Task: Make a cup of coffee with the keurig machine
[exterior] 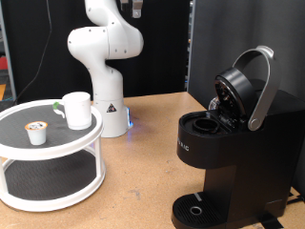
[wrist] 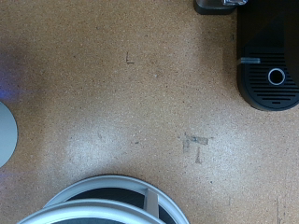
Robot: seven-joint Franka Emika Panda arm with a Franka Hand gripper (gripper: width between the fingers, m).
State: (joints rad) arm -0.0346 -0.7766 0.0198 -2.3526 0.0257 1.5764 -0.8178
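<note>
Keurig machine [exterior: 227,143] is seen at the exterior view's right w/ its lid [exterior: 243,88] raised on the silver-grey handle and the pod chamber [exterior: 203,124] exposed; whether the chamber is loaded can't be told from this angle. Nothing is seen on the drip tray [exterior: 195,210]. The cup [exterior: 77,110] is parked on the upper tier of a white two-tier turntable [exterior: 48,153] at the exterior view's left, w/ a small coffee pod [exterior: 36,133] just beside it, apart from it. So cup and pod both appear untouched, well apart from the brewer.

Only the gripper's fingertips are shown, at the exterior view's top edge: the arm [exterior: 107,57] runs out of the exterior view's top, and the wrist view shows only the cork-coloured table [wrist: 121,93], the turntable's rim [wrist: 103,191] and the machine's base [wrist: 271,56]. Jaw state can't be told. The hand is judged to be high over the table, betw. turntable and machine.

Risks, as judged:
- Pod and cup sit close together; one could be knocked over while the other is approached.
- Pod is small, so a slightly off-centre pinch could flip it or drop it outside the chamber.
- Turntable may rotate if pushed sideways, shifting both targets.
- Raised lid overhangs the chamber; it could be clipped on a descent.
</note>
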